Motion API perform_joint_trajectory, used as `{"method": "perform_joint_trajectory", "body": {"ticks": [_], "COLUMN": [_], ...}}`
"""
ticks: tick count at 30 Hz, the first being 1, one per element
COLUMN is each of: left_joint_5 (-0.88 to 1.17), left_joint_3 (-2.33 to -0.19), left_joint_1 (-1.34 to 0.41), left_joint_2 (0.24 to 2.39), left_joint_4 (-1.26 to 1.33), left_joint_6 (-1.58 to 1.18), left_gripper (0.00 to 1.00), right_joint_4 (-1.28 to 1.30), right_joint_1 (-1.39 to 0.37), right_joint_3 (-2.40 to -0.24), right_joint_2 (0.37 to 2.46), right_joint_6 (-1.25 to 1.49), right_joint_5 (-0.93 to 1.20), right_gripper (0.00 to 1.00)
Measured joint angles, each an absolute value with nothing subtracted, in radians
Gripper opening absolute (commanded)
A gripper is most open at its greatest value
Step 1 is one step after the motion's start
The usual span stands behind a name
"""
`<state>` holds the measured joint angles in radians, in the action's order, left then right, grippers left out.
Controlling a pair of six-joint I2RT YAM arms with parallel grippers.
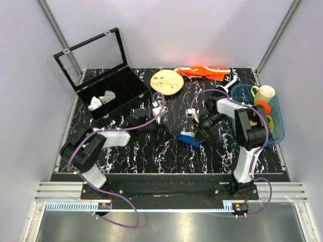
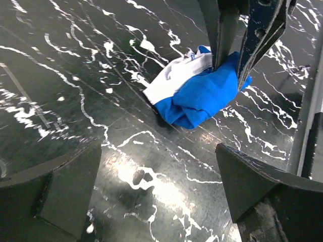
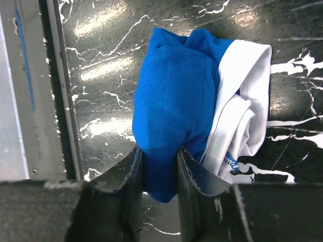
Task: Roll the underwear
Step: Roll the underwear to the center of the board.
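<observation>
The underwear [image 1: 189,137] is a bunched royal-blue bundle with its white waistband folded along one side, lying on the black marbled table near the middle. My right gripper [image 3: 160,157] is shut on a fold of the blue fabric [image 3: 171,101], with the waistband [image 3: 245,96] just outside its right finger. In the left wrist view the bundle [image 2: 202,96] lies ahead with the right gripper's fingers [image 2: 225,35] pinching its far side. My left gripper [image 2: 157,154] stands wide open over bare table, short of the bundle and touching nothing.
A black compartment box [image 1: 108,96] with its lid raised holds small white cloth pieces [image 1: 101,100] at the back left. A wooden plate [image 1: 166,82] and an orange cloth [image 1: 204,72] lie at the back. A blue basin [image 1: 275,123] with cups stands at the right.
</observation>
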<state>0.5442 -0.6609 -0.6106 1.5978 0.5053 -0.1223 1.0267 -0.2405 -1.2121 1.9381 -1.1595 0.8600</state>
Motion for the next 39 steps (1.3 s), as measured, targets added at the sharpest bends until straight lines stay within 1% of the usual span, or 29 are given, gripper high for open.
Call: {"method": "perform_joint_trajectory", "body": {"ticks": [4, 8, 15, 20, 23, 25, 26, 29, 30, 33, 34, 36, 37, 39], "left_joint_5": [0.667, 0.738, 0.756, 0.744, 0.726, 0.704, 0.692, 0.654, 0.639, 0.611, 0.603, 0.598, 0.595, 0.593], "left_joint_3": [-0.712, -0.77, -1.025, -1.204, -1.221, -1.221, -1.221, -1.221, -1.221, -1.229, -1.237, -1.248, -1.26, -1.285], "left_joint_1": [-0.604, -0.616, -0.692, -0.756, -0.789, -0.812, -0.825, -0.85, -0.857, -0.872, -0.875, -0.879, -0.88, -0.88], "left_joint_2": [1.72, 1.766, 1.795, 1.885, 1.912, 1.923, 1.928, 1.933, 1.933, 1.934, 1.936, 1.942, 1.949, 1.967], "left_joint_4": [0.547, 0.516, 0.27, 0.015, -0.077, -0.133, -0.152, -0.185, -0.192, -0.199, -0.201, -0.208, -0.216, -0.235], "left_joint_6": [-0.159, -0.142, 0.044, 0.229, 0.3, 0.339, 0.356, 0.389, 0.399, 0.417, 0.424, 0.428, 0.435, 0.443], "left_gripper": [0.99, 0.99, 0.99, 0.99, 0.98, 0.95, 0.93, 0.83, 0.77, 0.65, 0.57, 0.47, 0.4, 0.36], "right_joint_4": [1.072, 1.118, 1.198, 1.232, 1.235, 1.236, 1.236, 1.236, 1.236, 1.235, 1.235, 1.235, 1.235, 1.229], "right_joint_1": [-0.231, -0.216, -0.207, -0.204, -0.204, -0.204, -0.203, -0.203, -0.203, -0.203, -0.202, -0.202, -0.202, -0.2], "right_joint_3": [-1.253, -1.281, -1.312, -1.311, -1.31, -1.308, -1.308, -1.308, -1.307, -1.306, -1.305, -1.299, -1.295, -1.284], "right_joint_2": [1.987, 2.032, 2.078, 2.085, 2.085, 2.085, 2.085, 2.085, 2.085, 2.085, 2.084, 2.082, 2.079, 2.069], "right_joint_6": [-1.079, -1.023, -0.979, -0.98, -0.98, -0.981, -0.981, -0.983, -0.983, -0.983, -0.983, -0.981, -0.978, -0.968], "right_joint_5": [0.868, 0.891, 0.892, 0.881, 0.88, 0.88, 0.88, 0.88, 0.88, 0.88, 0.88, 0.879, 0.875, 0.867], "right_gripper": [0.28, 0.29, 0.29, 0.3, 0.3, 0.3, 0.3, 0.31, 0.31, 0.33, 0.33, 0.36, 0.37, 0.39]}}
